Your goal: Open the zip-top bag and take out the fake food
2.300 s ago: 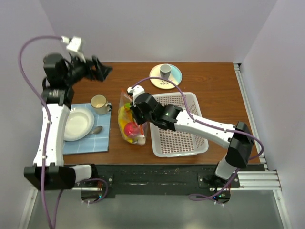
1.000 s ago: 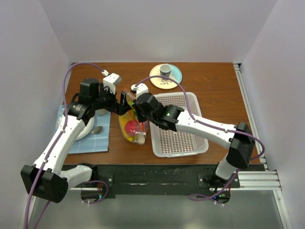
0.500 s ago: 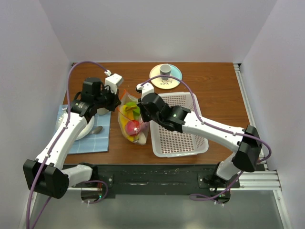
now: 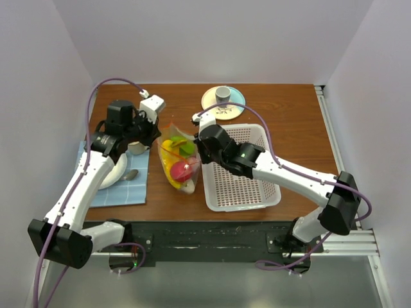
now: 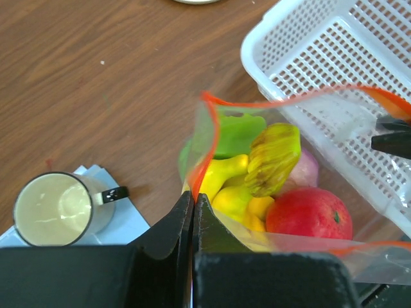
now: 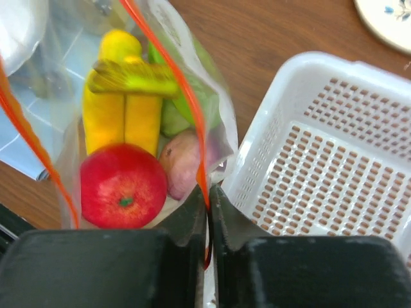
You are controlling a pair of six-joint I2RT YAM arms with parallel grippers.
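The zip-top bag (image 4: 176,160) hangs between my two grippers with its orange-red mouth pulled open. My left gripper (image 4: 158,136) is shut on the bag's left lip (image 5: 204,128), jaws pressed together (image 5: 192,199). My right gripper (image 4: 196,157) is shut on the right lip, and the orange strip runs down between its jaws (image 6: 209,192). Inside lies the fake food: a red fruit (image 5: 308,221), yellow bananas (image 6: 125,112), a green piece (image 5: 237,131) and a purple piece (image 6: 186,163).
A white basket (image 4: 241,170) stands just right of the bag, touching it. Behind it is a plate (image 4: 234,106) with a grey cup (image 4: 222,94). To the left, a blue cloth (image 4: 122,192) carries a mug (image 5: 54,208), a white bowl (image 4: 115,170) and a spoon (image 4: 130,174).
The left arm swung in from the back left and shut on the bag's left lip. The grippers then drew apart, and the bag's mouth spread open.
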